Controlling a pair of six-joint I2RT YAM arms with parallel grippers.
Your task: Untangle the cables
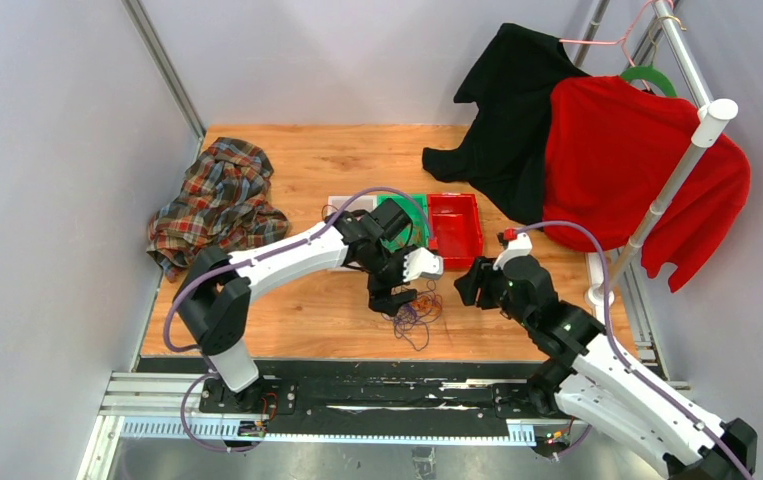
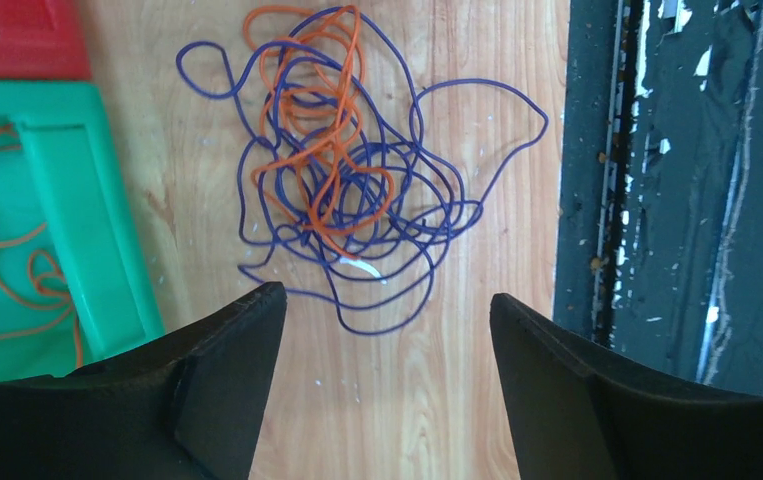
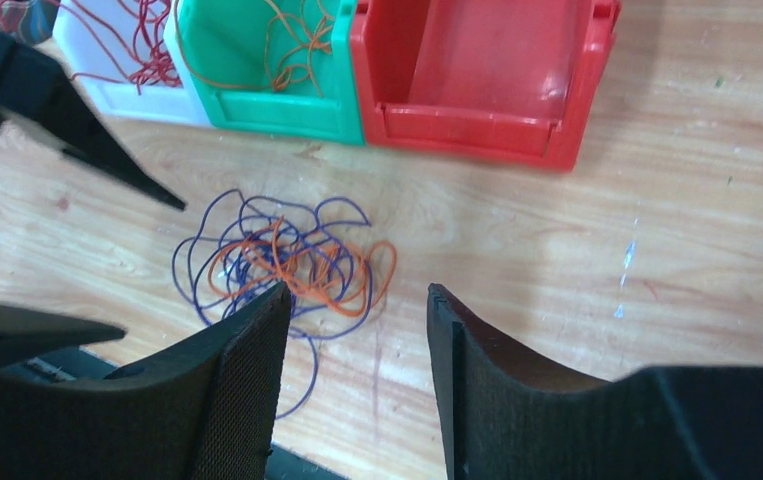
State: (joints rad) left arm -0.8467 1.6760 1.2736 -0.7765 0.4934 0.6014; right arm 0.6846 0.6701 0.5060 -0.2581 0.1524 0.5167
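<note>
A tangle of purple and orange cables (image 1: 412,315) lies on the wooden table in front of the bins. It also shows in the left wrist view (image 2: 327,190) and the right wrist view (image 3: 277,265). My left gripper (image 1: 394,298) is open and empty just above the tangle's left side, with purple loops between its jaws (image 2: 387,300). My right gripper (image 1: 467,285) is open and empty to the right of the tangle (image 3: 357,290). A white bin (image 3: 127,95) holds red cables. A green bin (image 3: 277,110) holds orange cables. A red bin (image 3: 467,130) is empty.
A plaid shirt (image 1: 219,200) lies at the table's left. A black garment (image 1: 507,110) and a red sweater (image 1: 627,170) hang on a rack with a white pole (image 1: 672,190) at the right. A black rail (image 1: 357,395) runs along the near edge.
</note>
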